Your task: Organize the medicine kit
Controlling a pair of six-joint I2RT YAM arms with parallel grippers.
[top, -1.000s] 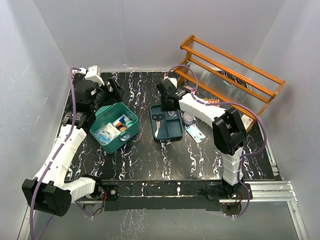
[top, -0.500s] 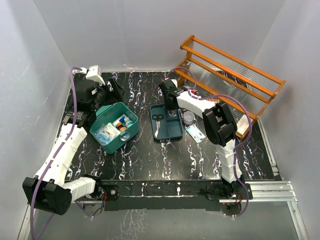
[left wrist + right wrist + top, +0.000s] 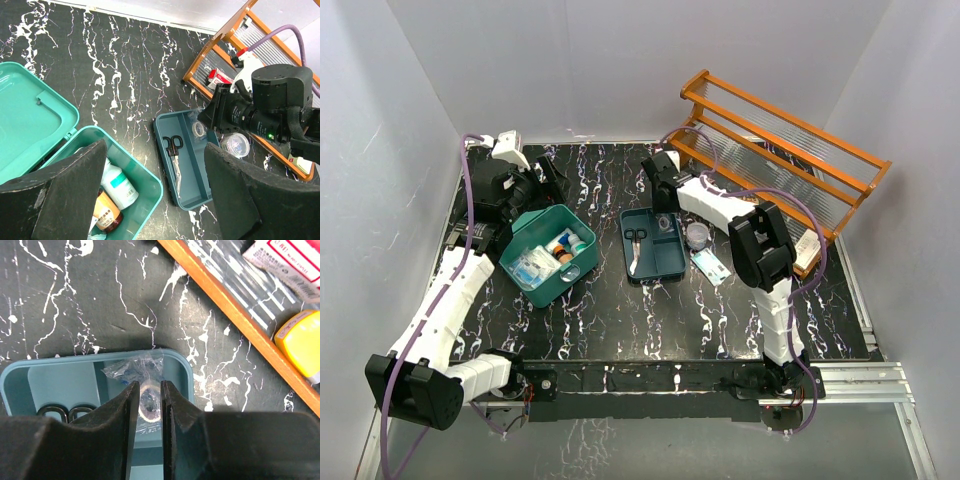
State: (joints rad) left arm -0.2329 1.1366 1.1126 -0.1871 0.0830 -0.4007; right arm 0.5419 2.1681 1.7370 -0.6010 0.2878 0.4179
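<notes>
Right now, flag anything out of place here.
The insert tray sits out beside the open medicine kit, not seated inside it, with scissors in it. A clear round tub and a flat packet lie loose right of the tray. The right gripper is at a clear-wrapped roll in the tray's corner. Nothing looks spilled.

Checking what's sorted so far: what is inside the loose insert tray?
Scissors lie in the insert tray, plus a clear-wrapped roll at its far end. The right gripper hides part of that roll.
</notes>
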